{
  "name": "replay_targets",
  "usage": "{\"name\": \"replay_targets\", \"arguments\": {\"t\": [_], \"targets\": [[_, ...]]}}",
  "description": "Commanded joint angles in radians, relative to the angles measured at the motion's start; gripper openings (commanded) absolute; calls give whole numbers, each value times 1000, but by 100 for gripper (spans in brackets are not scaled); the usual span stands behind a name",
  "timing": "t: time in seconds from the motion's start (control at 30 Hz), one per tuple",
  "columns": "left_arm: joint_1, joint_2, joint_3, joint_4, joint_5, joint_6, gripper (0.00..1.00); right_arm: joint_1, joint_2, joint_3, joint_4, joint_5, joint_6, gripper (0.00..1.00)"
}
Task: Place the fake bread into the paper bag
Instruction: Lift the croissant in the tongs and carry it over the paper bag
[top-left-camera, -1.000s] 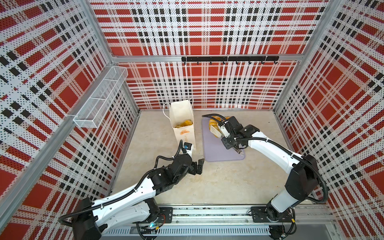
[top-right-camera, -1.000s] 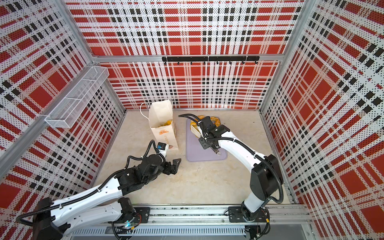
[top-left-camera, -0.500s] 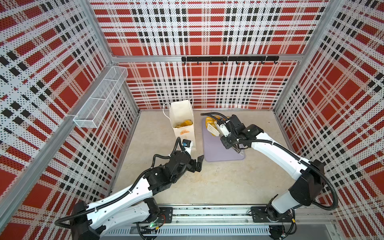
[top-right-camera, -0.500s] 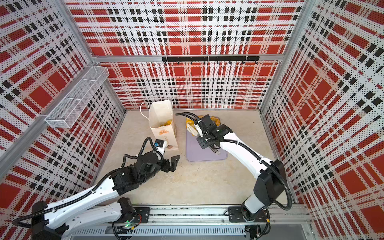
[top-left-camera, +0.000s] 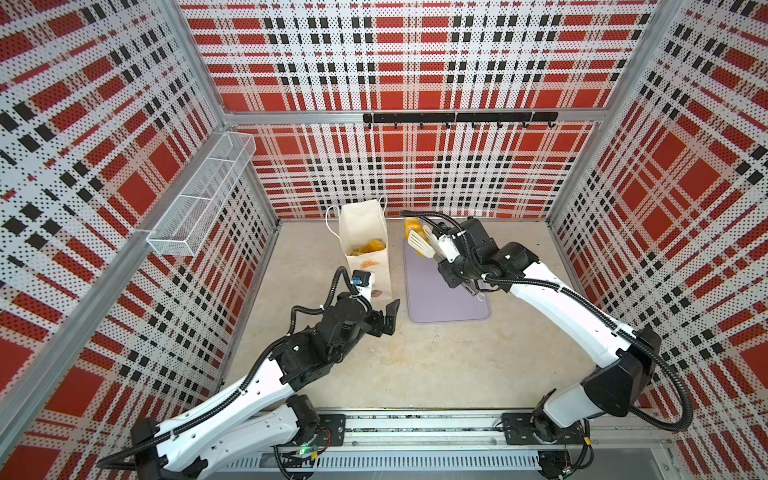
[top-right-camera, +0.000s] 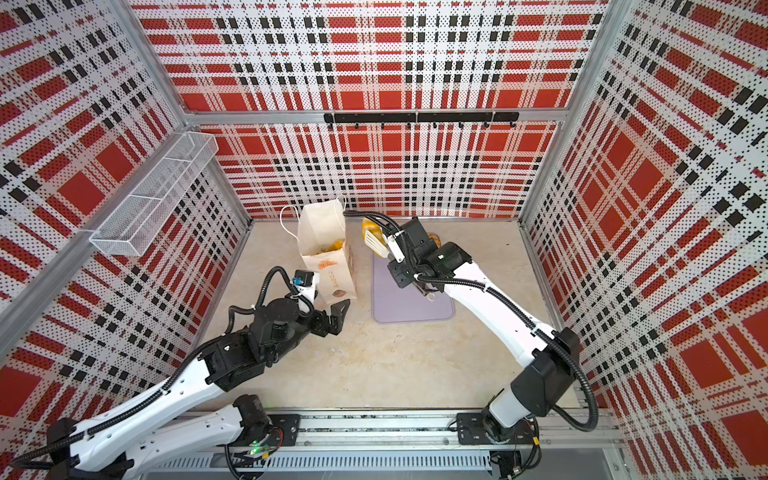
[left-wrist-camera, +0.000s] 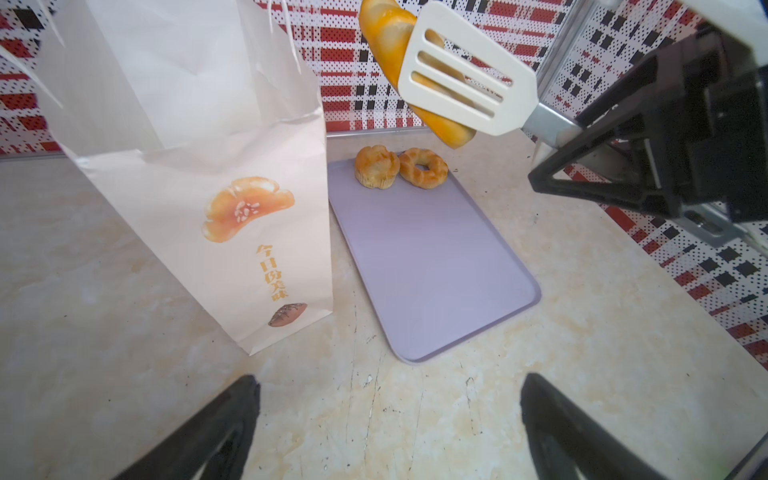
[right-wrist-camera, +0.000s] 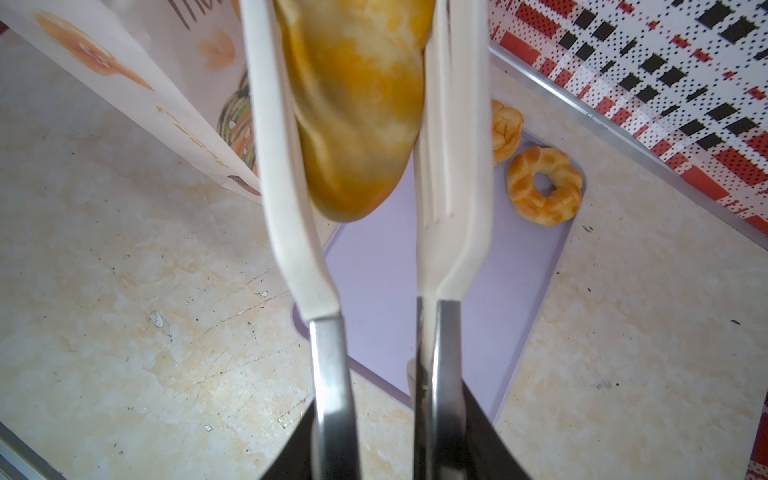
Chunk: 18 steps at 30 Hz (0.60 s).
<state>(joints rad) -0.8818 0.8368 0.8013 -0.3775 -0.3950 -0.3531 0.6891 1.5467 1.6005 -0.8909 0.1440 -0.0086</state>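
The right gripper (right-wrist-camera: 388, 436) had its fingers (right-wrist-camera: 486, 449) closed on the steel handles of white slotted tongs (left-wrist-camera: 461, 70). The tongs pinched a long golden roll (left-wrist-camera: 388, 45) in the air beside the open top of the paper bag (left-wrist-camera: 195, 166), above the back end of the lilac tray (left-wrist-camera: 432, 257). A bun (left-wrist-camera: 376, 166) and a ring doughnut (left-wrist-camera: 423, 168) lay side by side at that end. More pastries (top-left-camera: 368, 248) sat inside the bag, near the back edge of the counter (left-wrist-camera: 415, 415). Its front read 今日份美味 in gold. The left gripper (left-wrist-camera: 386, 419) hovered before the bag, fingers wide and empty.

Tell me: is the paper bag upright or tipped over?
Upright. The bag stands on its base beside the tray, mouth open upward, with bread visible inside.
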Motion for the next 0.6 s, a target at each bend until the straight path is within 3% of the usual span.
{"name": "replay_targets", "arguments": {"t": [0.0,0.57], "targets": [[23,-18,40,-21,11,29,99,11,-23,75,50,8,-11,40],[134,-76,53,-44,49,42,99,94,113,324,106,-55,-59,40]]}}
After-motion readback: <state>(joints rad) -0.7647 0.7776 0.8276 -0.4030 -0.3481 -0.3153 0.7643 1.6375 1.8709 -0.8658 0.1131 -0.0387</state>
